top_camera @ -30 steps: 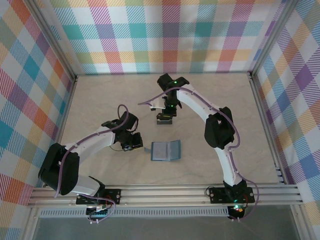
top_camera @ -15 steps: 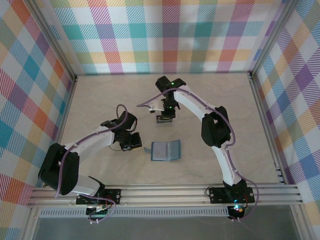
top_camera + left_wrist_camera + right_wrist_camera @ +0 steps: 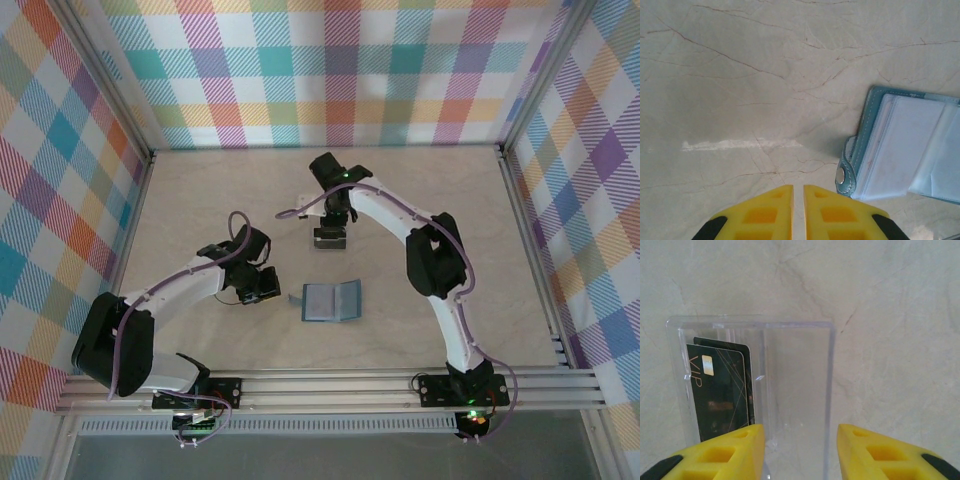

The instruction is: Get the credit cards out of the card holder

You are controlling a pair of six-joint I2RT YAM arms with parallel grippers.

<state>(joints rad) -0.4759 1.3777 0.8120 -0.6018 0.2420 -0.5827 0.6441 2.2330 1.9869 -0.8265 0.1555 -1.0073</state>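
Note:
The card holder lies open on the table, teal-blue with pale inner sleeves. In the left wrist view the card holder sits to the right, its snap tab nearest my fingers. My left gripper is slightly open with nothing in it, just left of the holder. Two dark credit cards marked VIP stand in the left half of a clear box. My right gripper hangs open over the box's right half, holding nothing.
The clear box stands behind the card holder near the table's middle. Plaid walls and metal rails fence the marble table on all sides. The right arm arches over the table's right half.
My right gripper has opened above the clear box and drawn back slightly. The left gripper has edged a little to the left, still slightly open.

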